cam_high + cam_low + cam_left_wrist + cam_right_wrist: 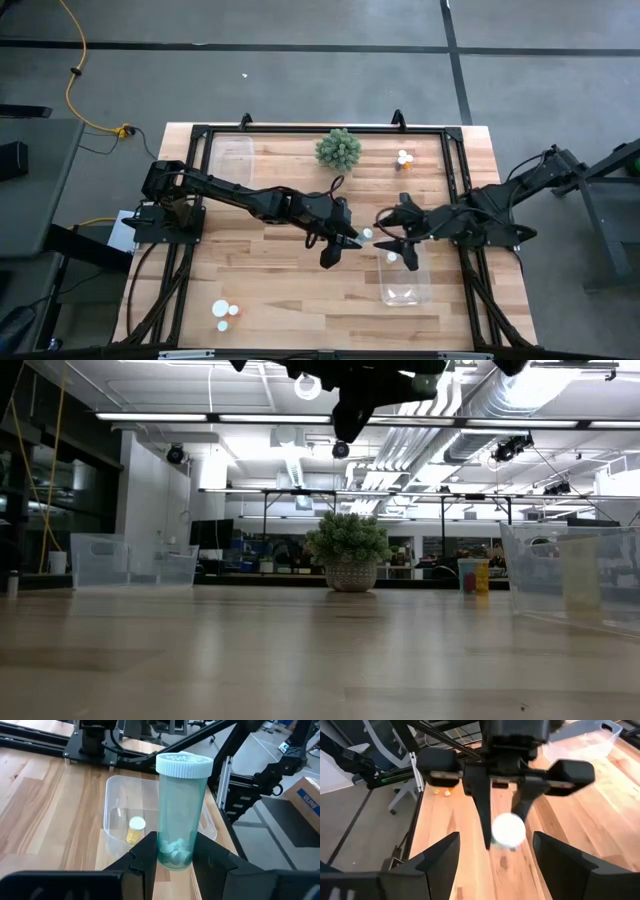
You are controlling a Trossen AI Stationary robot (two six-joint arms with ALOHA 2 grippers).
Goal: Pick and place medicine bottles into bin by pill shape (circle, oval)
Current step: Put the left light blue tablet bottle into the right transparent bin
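My left gripper is over the middle of the table, shut on a medicine bottle with a white cap and round pills at its bottom. My right gripper is open and empty just to the right of it, facing it; the bottle's cap shows between its fingers' line. A clear bin at the near right holds one yellow bottle standing on its floor. Two bottles stand at the far right and several at the near left. My left gripper pinches the bottle's bottom end between its two fingers, one on each side of the body. The fingers come from the table's left. The bottle sticks out beyond the fingertips, cap toward the right gripper, lifted clear of the table.
A spiky green plant ball stands at the far middle. A second clear bin stands at the far left. A black frame runs along the table's far, left and right sides.
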